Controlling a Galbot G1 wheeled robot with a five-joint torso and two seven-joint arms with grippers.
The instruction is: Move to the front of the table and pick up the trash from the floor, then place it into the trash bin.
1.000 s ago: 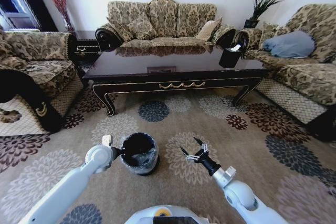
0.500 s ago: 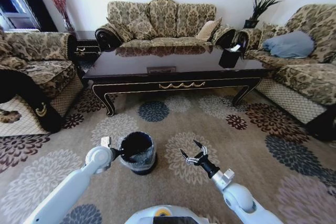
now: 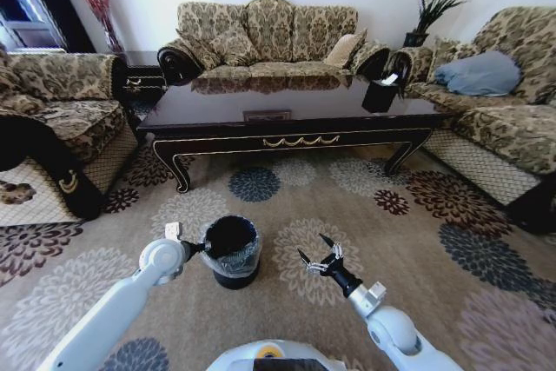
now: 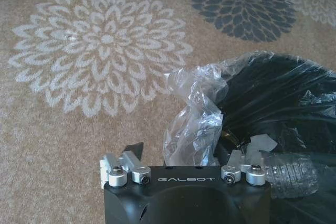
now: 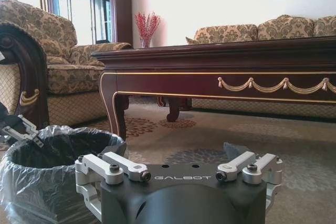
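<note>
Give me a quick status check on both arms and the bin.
Left tool at the trash bin rim, bottle inside. Right tool open, empty, hovering beside the bin. Nothing in the way.

The floor (image 3: pixel 417 241) is a beige carpet with large round flower medallions in brown, blue-grey and cream. The trash bin (image 3: pixel 231 252) stands upright on it, on the robot's left side, in front of the table (image 3: pixel 287 119). It is a small round black bin with a translucent liner (image 4: pixel 195 119) folded over its rim. The table stands on the carpet on curved carved legs. Its dark glossy tabletop carries a black tissue box (image 3: pixel 380 93) near the right end. Sofas (image 3: pixel 269 36) stand on the floor around the table.
</note>
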